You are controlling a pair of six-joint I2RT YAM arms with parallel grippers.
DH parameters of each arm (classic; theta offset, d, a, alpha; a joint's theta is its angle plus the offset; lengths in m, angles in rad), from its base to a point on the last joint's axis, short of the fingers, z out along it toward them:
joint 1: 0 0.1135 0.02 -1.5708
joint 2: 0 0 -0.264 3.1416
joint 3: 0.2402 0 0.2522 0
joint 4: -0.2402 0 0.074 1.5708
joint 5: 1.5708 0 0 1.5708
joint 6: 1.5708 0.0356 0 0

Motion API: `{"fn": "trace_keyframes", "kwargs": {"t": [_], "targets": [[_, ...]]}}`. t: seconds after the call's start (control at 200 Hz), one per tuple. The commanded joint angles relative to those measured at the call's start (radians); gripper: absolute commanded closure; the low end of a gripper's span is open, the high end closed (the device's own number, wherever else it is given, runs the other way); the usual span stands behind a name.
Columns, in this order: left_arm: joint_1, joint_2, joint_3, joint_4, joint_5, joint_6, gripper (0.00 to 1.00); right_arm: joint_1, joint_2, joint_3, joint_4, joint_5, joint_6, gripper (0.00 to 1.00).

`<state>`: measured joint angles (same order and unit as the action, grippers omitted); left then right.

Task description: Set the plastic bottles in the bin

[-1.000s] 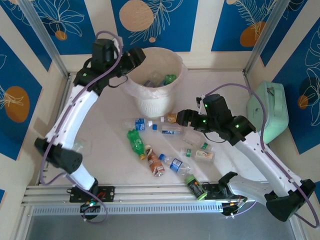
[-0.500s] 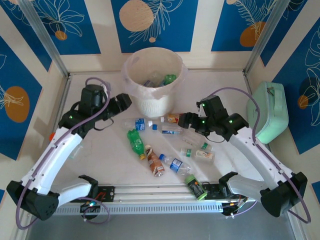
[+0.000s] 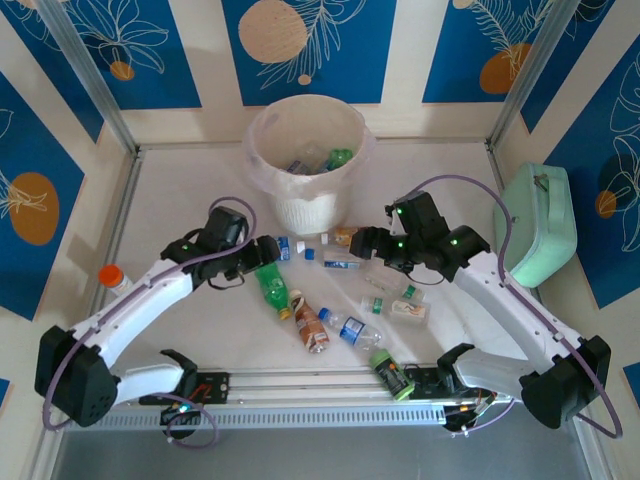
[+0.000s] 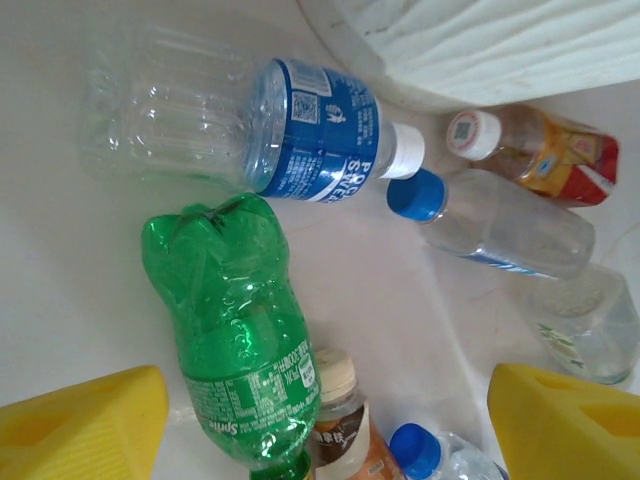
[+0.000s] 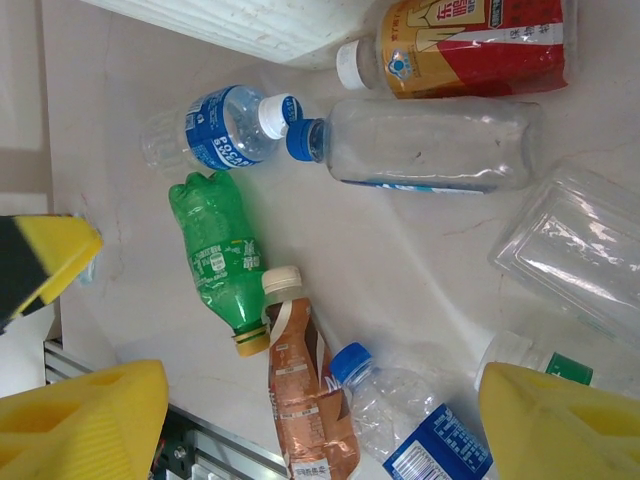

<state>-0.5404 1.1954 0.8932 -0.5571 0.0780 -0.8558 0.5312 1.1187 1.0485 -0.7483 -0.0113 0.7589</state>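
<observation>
The cream ribbed bin (image 3: 305, 165) stands at the back with bottles inside. Several plastic bottles lie on the table in front of it. A green bottle (image 3: 272, 285) (image 4: 235, 330) lies beside a brown bottle (image 3: 311, 328) (image 5: 300, 400) and a blue-capped clear one (image 5: 430, 430). Closer to the bin base lies a blue-labelled clear bottle (image 4: 250, 130). My left gripper (image 3: 270, 250) (image 4: 325, 430) hangs open above the green bottle, holding nothing. My right gripper (image 3: 358, 240) (image 5: 320, 420) is open and empty above a clear bottle near the bin.
A mint-green case (image 3: 540, 225) sits at the right wall. A bottle with an orange cap (image 3: 112, 277) lies far left. A clear plastic pack (image 5: 580, 250) lies among the right-hand bottles. The metal rail (image 3: 320, 390) runs along the near edge.
My left arm has swung down from the bin's rim to the table, ending over the green bottle. My right gripper has shifted slightly down.
</observation>
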Motion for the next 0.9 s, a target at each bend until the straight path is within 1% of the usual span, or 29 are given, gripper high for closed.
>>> {"fn": "trace_keyframes", "kwargs": {"t": [0.0, 0.295, 0.54, 0.775, 0.895], "targets": [[-0.021, 0.040, -0.022, 0.033, -0.041, -0.031, 0.17, 0.010, 0.001, -0.005, 0.001, -0.016, 0.012, 0.19], [-0.033, 0.130, -0.047, 0.037, -0.055, -0.082, 0.19, 0.026, 0.007, 0.000, 0.005, -0.013, 0.016, 0.19], [-0.047, 0.160, -0.116, 0.114, 0.004, -0.154, 0.19, 0.027, 0.012, 0.010, 0.005, -0.014, 0.015, 0.19], [-0.071, 0.191, -0.143, 0.157, 0.013, -0.179, 0.18, 0.027, 0.018, 0.019, 0.002, -0.015, 0.012, 0.19], [-0.077, 0.226, -0.149, 0.181, 0.020, -0.184, 0.22, 0.028, 0.021, 0.025, 0.000, -0.015, 0.013, 0.19]]}}
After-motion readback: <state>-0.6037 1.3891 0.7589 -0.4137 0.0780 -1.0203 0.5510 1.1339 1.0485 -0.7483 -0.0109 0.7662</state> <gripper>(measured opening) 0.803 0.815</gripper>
